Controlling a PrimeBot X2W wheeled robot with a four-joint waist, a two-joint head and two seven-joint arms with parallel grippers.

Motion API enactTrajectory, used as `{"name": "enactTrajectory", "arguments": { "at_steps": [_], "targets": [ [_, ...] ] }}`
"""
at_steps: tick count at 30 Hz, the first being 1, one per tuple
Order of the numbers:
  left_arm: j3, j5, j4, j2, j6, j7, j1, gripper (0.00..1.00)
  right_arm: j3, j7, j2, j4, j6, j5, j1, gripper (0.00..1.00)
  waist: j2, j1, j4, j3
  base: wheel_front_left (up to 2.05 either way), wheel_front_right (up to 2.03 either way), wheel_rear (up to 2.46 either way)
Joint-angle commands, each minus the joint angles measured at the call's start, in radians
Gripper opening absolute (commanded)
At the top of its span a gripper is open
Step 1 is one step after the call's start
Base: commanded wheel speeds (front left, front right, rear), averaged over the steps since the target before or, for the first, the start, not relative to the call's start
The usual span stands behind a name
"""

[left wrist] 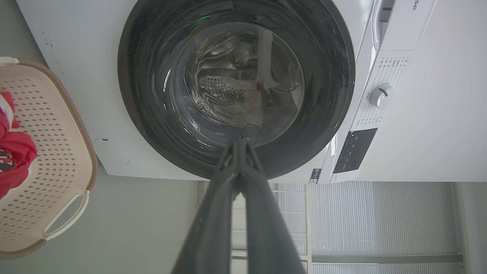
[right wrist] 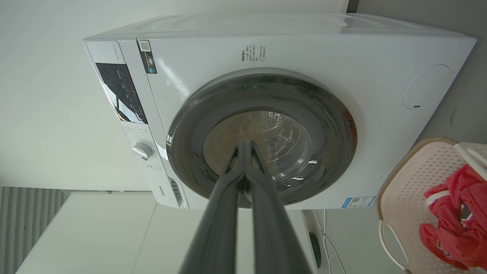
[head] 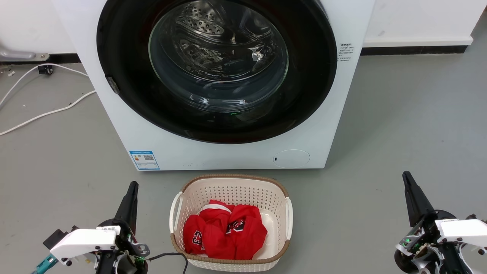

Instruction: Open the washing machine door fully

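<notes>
The washing machine door (head: 125,76) is a big round glossy black disc with a bulging clear glass window. It lies flat against the white machine front, shut. The same washing machine door (left wrist: 152,125) fills the left wrist view, and the washing machine door (right wrist: 335,144) sits centre in the right wrist view. A small latch tab (head: 113,85) shows on its left rim. My left gripper (head: 132,186) rests low at the lower left, fingers together, holding nothing. My right gripper (head: 406,176) rests at the lower right, also shut and empty. Both stand well short of the machine.
A cream laundry basket (head: 179,201) with red clothes (head: 224,232) stands on the grey floor directly before the machine, between my arms. White cables (head: 45,112) trail on the floor at the left. A round service flap (head: 291,158) sits low on the machine front.
</notes>
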Motion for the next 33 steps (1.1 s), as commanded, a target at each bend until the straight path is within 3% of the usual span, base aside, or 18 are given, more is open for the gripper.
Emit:
{"name": "enactTrajectory", "arguments": {
  "at_steps": [1,8,9,24,33],
  "targets": [
    [0.003,0.002,0.001,-0.001,-0.003,0.005,-0.01,0.0,-0.002,0.003,0.003,0.001,0.0,-0.009,-0.015,0.0,0.0,0.0,0.0,0.0,0.0,0.0,0.0],
    [0.003,0.003,0.001,-0.002,-0.003,0.005,-0.01,0.0,-0.003,0.003,0.004,0.001,0.0,-0.008,-0.015,0.0,0.0,0.0,0.0,0.0,0.0,0.0,0.0],
    [0.001,0.0,0.0,-0.001,0.0,0.002,0.0,1.0,-0.002,0.003,0.001,0.0,0.0,-0.003,0.0,1.0,0.0,0.0,0.0,0.0,0.0,0.0,0.0],
    [-0.037,0.029,-0.034,-0.004,0.001,-0.055,0.017,1.0,0.025,-0.054,0.004,-0.038,0.0,-0.043,0.034,1.0,0.0,0.0,-0.002,0.002,0.0,0.0,0.0],
    [-0.035,0.185,-0.091,-0.002,0.0,-0.095,0.016,1.0,0.032,-0.094,0.005,-0.086,0.0,-0.179,0.044,1.0,0.0,0.0,-0.005,0.004,0.0,0.0,0.0]
  ]
}}
